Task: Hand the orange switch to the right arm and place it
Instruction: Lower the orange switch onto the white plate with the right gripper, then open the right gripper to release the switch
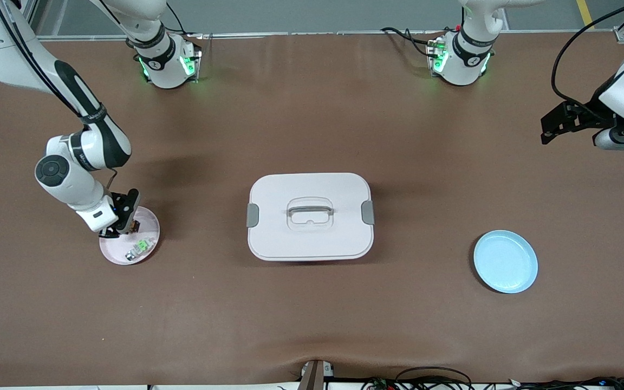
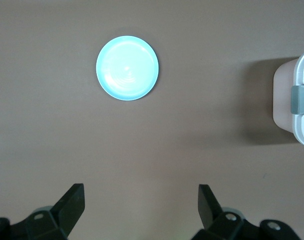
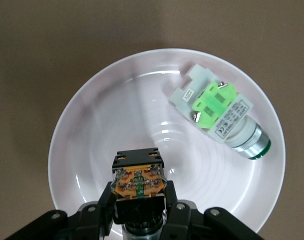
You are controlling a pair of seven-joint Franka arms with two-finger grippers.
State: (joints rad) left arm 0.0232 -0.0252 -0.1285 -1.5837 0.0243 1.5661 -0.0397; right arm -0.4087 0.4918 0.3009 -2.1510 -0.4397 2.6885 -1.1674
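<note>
At the lower left of the front view, the right gripper (image 3: 140, 210) pinches the small black block with orange middle, the orange switch (image 3: 139, 181), over the round pink plate (image 1: 149, 250) (a green-and-white part (image 3: 219, 117) lies there). At the upper right, the left gripper (image 2: 141, 206) waits, fingers spread, over bare brown table (image 1: 312, 319).

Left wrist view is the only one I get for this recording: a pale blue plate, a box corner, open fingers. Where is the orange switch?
Observer: The right gripper is shut on the orange switch, over a pink plate at the right arm's end of the table.
Operator: Anything else on that plate?
Observer: A green-and-white part lies on it, apart from the switch.
Operator: And my arm?
Observer: The left gripper waits in the air, open, above the table's edge at its own end; the blue plate holds nothing.
</note>
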